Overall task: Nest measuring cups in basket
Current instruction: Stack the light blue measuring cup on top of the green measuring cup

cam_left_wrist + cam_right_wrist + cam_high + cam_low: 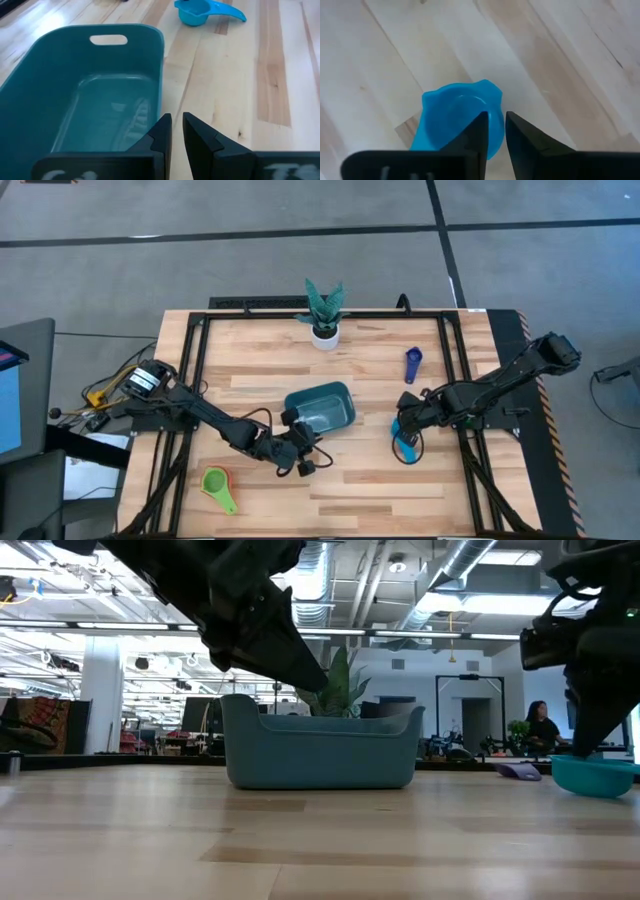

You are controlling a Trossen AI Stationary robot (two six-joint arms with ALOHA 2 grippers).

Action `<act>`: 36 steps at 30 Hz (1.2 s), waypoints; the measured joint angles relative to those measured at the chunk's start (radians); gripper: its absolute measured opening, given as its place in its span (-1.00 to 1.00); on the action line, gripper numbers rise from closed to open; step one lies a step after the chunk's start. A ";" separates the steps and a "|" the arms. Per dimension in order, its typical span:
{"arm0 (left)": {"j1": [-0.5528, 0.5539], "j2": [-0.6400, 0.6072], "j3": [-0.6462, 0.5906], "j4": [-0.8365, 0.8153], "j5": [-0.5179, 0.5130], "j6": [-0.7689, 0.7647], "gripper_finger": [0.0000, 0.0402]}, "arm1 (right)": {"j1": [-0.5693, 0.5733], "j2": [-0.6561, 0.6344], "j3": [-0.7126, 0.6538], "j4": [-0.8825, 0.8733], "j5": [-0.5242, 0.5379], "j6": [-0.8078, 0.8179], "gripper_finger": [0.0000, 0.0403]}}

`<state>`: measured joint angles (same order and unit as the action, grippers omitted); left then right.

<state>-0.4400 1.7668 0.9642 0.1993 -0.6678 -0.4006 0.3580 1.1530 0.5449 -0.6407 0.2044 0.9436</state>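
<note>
We see the right gripper [492, 131] narrowed over the light blue cup [455, 120], right of the basket [322, 406], handle pointing away; left gripper [177, 131] nearly shut beside the basket.

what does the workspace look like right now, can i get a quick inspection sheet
surface: wooden table, black frame rails along its edges
job's things: teal basket mid-table, empty; light blue cup at the right claw; dark blue cup lying apart; green cup near the front left
clutter: potted plant at the back edge
grippers: left claw shut, beside the basket's wall; right claw part open over the light blue cup's rim
cables: wires off the left edge
surroundings: person far behind in the low view
</note>
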 joint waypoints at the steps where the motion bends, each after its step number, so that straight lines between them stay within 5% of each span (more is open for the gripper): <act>1: 0.002 0.000 0.000 0.000 0.000 0.000 -0.82 | 0.004 0.000 0.000 0.004 0.001 0.000 -0.56; 14: 0.003 0.000 0.002 0.002 -0.029 0.027 -0.82 | 0.019 0.112 0.000 0.039 0.000 0.005 -0.49; 21: 0.026 0.000 0.002 0.005 -0.028 0.032 -0.82 | 0.023 0.119 0.004 0.061 0.014 0.055 -0.77; 25: 0.047 0.000 0.002 0.084 0.003 0.007 -0.82 | 0.043 0.095 0.041 0.164 0.144 0.054 -0.94; 31: 0.066 0.000 0.009 0.207 0.055 0.084 -0.82 | 0.086 0.101 0.127 0.248 0.348 -0.005 -0.85; 36: 0.080 0.000 0.074 0.212 0.054 0.172 -0.82 | 0.108 0.167 0.208 0.263 0.437 -0.056 -0.95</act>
<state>-0.3597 1.7668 1.0385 0.4113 -0.6136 -0.2282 0.4656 1.3202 0.7527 -0.3775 0.6413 0.8878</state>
